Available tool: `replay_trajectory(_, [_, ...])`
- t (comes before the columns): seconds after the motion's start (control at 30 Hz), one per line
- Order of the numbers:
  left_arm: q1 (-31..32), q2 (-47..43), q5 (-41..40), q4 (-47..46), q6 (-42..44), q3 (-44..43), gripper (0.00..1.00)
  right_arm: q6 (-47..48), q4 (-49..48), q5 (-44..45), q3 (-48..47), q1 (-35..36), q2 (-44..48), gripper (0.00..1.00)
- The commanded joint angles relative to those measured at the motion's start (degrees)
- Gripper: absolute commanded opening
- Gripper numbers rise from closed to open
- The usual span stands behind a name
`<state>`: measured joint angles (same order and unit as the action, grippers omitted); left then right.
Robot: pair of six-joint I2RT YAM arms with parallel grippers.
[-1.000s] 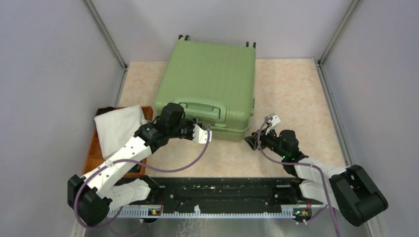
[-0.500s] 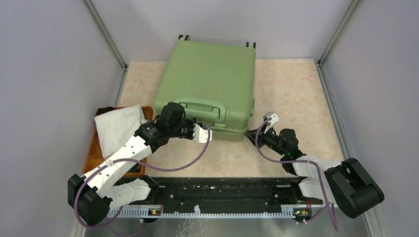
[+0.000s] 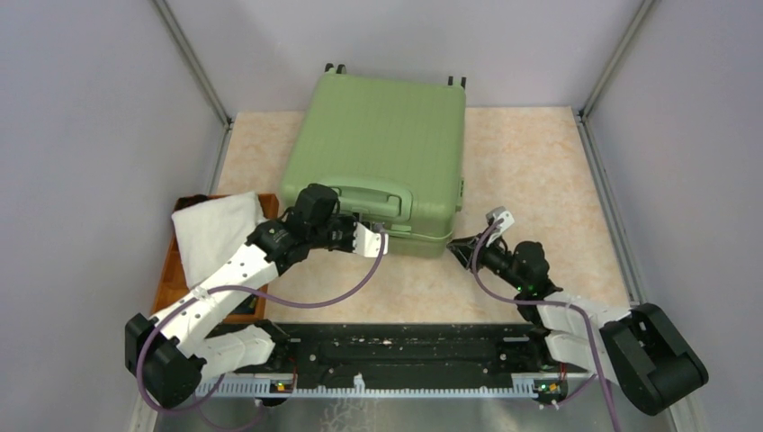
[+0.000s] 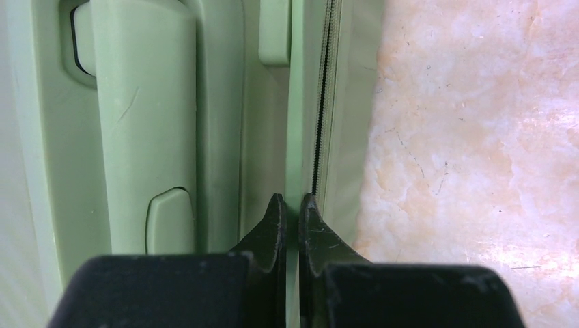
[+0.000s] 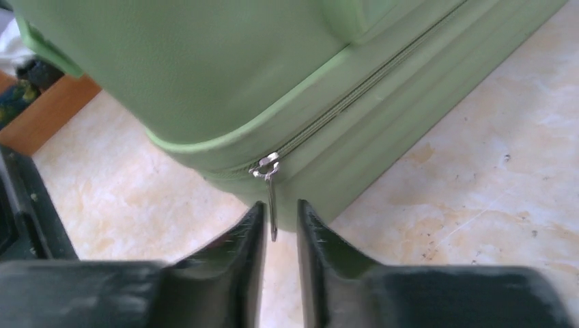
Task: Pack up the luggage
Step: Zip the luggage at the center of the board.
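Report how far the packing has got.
Done: nothing visibly packed; the luggage lies closed, and the white cloth sits in the wooden tray. In hand: the right gripper has its fingers either side of the zipper pull at the near corner, grip unconfirmed; the left gripper is shut at the seam beside the handle. Left, probably: unzip, open, load the cloth, close.

The top view looks steeply down from behind on the whole luggage (image 3: 382, 135), while the left wrist view hugs its near side and the right wrist view sits low by its near right corner, both spots shared with the top view.
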<state>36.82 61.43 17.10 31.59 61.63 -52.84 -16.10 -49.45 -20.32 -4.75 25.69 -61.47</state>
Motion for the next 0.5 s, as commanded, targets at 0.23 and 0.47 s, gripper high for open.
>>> replay_trajectory(0.23, [0.12, -2.61, -2.66, -20.5, 2.76, -8.07, 0.0, 0.84, -4.64, 4.53, -0.95, -0.11, 0.43, 0.56])
replay_trajectory(0.47, [0.1, -2.42, -3.11, -20.85, 3.48, -8.49, 0.0, 2.2, -8.4, 0.76, -3.71, -0.12, -5.81, 0.39])
